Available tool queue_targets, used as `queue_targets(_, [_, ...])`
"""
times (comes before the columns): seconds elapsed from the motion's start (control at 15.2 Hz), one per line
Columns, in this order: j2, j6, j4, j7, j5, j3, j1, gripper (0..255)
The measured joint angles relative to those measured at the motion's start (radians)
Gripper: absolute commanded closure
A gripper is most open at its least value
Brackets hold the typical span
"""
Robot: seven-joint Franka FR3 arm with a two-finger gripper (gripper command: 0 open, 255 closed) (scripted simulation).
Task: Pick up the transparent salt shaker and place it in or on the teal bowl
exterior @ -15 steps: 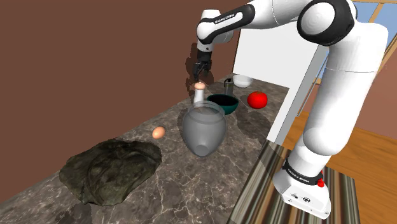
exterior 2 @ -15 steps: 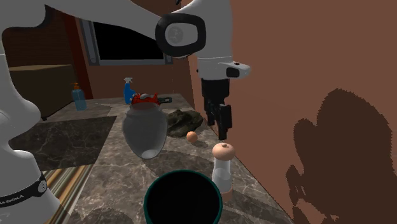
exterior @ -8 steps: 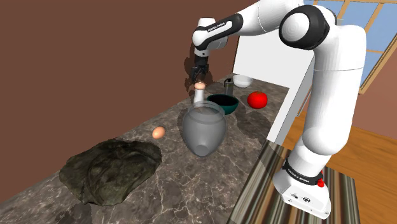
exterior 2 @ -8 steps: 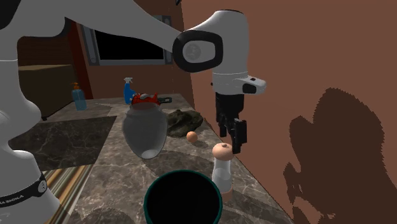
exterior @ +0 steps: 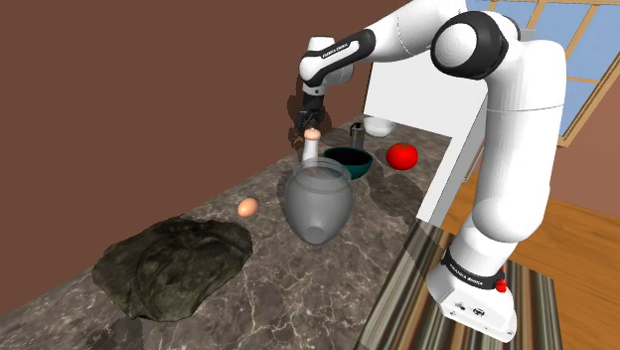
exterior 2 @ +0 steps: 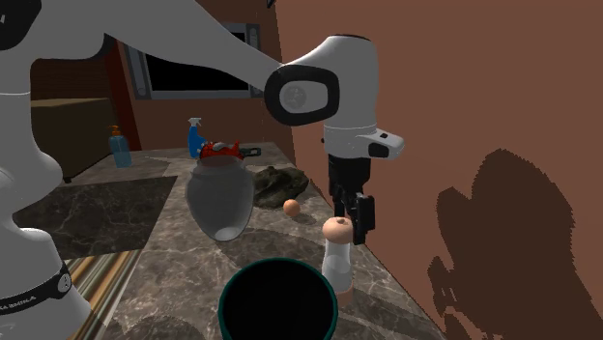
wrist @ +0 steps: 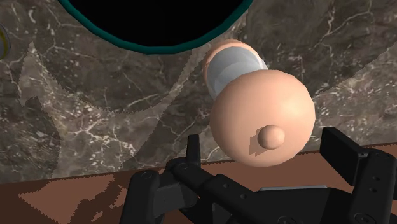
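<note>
**Jaws.** Open. In the wrist view the two fingers (wrist: 347,156) stand apart, one on each side of the shaker (wrist: 262,118) cap. A gap shows between each finger and the cap, so nothing is held. The arm (exterior: 497,119) reaches in from the stand (exterior: 475,298) and points the jaws straight down, close to the brown wall (exterior 2: 464,97).

**Shaker.** Upright on the counter (exterior: 268,288), directly below the jaws. It has a clear body and a rounded pinkish cap with a small knob on top. In the second exterior view the fingertips reach down to cap height. In the shoulder view the jaws sit just above the cap.

**Bowl.** The bowl (exterior 2: 224,299) has a teal rim and a dark inside. It stands on the counter just beside the shaker, below the jaws and on the side away from the wall. It holds nothing.

**Other items on the counter.**
- Grey vase (exterior: 318,204): near the jaws, just past the shaker on the stand's side.
- Egg (exterior: 247,207): farther from the jaws than the vase, close to the wall.
- Dark crumpled lump (exterior: 171,263): well apart from the jaws, past the egg.
- Red ball (exterior: 401,156): beyond the bowl from the jaws.
- Blue spray bottle (exterior 2: 195,135): far from the jaws, at the counter's other end.
</note>
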Motion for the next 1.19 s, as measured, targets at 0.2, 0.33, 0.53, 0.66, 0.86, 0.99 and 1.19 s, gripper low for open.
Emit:
queue_targets(0.2, [0.0, 0.0, 0.0, 0.0, 0.0, 0.0, 0.0, 255])
queue_targets(0.33, [0.0, 0.001, 0.0, 0.0, 0.0, 0.0, 0.0, 255])
queue_targets(0.53, [-0.001, 0.001, 0.0, 0.0, 0.0, 0.0, 0.0, 255])
queue_targets(0.66, [-0.001, 0.001, 0.0, 0.0, 0.0, 0.0, 0.0, 255])
queue_targets(0.86, [-0.001, 0.001, 0.0, 0.0, 0.0, 0.0, 0.0, 255])
queue_targets(0.99, [-0.004, -0.014, 0.01, 0.0, -0.001, 0.0, 0.0, 255])
queue_targets(1.19, [-0.018, -0.048, 0.03, 0.003, -0.003, -0.001, 0.001, 255])
